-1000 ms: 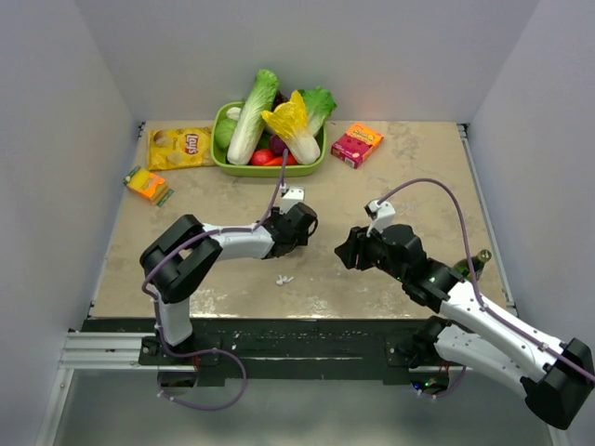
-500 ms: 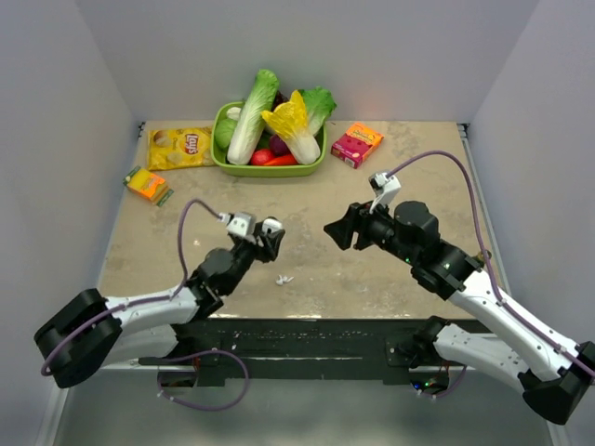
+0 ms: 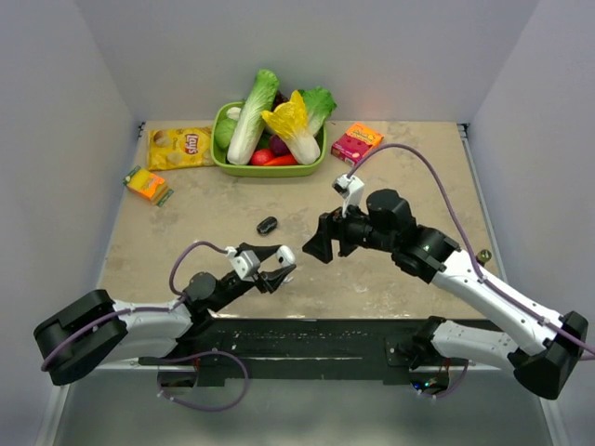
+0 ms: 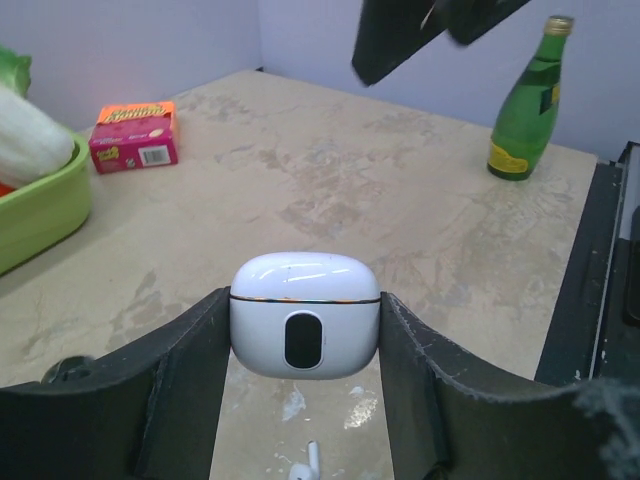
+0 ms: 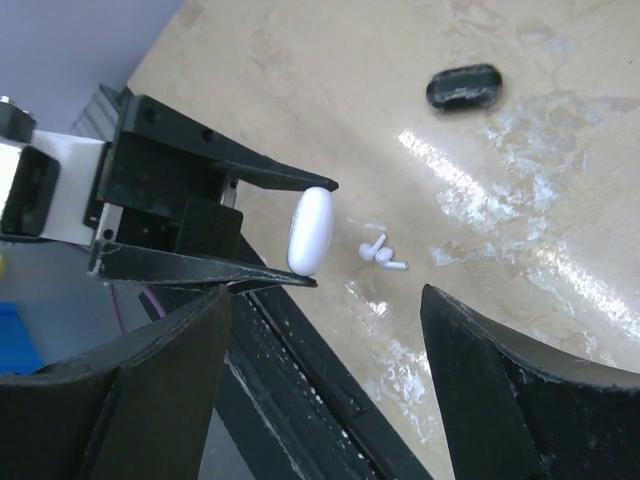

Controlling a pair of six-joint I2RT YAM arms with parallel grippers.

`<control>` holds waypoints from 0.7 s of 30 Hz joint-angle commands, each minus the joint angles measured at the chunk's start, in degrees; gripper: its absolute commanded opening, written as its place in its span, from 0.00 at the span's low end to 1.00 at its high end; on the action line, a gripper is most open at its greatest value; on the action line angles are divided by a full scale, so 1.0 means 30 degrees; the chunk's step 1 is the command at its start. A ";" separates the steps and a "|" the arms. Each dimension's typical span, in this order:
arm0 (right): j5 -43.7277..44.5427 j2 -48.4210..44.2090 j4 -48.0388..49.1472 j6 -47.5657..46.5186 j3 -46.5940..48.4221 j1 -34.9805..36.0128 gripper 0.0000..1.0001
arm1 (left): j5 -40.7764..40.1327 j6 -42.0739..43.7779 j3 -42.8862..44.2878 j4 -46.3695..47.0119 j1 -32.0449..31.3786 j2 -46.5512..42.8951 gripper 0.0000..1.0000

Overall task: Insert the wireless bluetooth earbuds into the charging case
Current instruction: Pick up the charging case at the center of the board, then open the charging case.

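Left gripper (image 3: pixel 278 270): clamped on the charging case (image 4: pixel 305 315), held above the table (image 3: pixel 418 158), lid shut
Right gripper (image 3: pixel 314 247): jaws apart, empty, near the case
Earbuds (image 5: pixel 382 255): on the table just below the case
Risk: prying the lid could twist the smooth case out of its pinch; small earbuds may skid away
Around: black oval object (image 5: pixel 462 87), perhaps another case, lies beyond; green bottle (image 4: pixel 525 100) well apart; nothing blocks

Pale grey walls box the scene on three sides: back wall (image 3: pixel 390 56), left wall (image 3: pixel 46 149), right wall (image 3: pixel 548 121). Between them lies a mottled beige counter (image 3: pixel 418 167), glossy, with a bright glare patch (image 5: pixel 530 125). A metal rail (image 3: pixel 102 351) runs along its near edge.
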 commanded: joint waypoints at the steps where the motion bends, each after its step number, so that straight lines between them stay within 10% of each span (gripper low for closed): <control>1: 0.0430 0.0597 -0.0489 -0.0682 0.0989 0.1558 0.80 | 0.1517 0.2322 0.0249 0.5319 -0.0986 -0.0243 0.00; 21: 0.0200 0.2502 0.0802 -0.0155 -0.0329 0.2060 0.79 | -0.0680 0.4260 0.0953 0.3380 -0.3244 -0.0653 0.00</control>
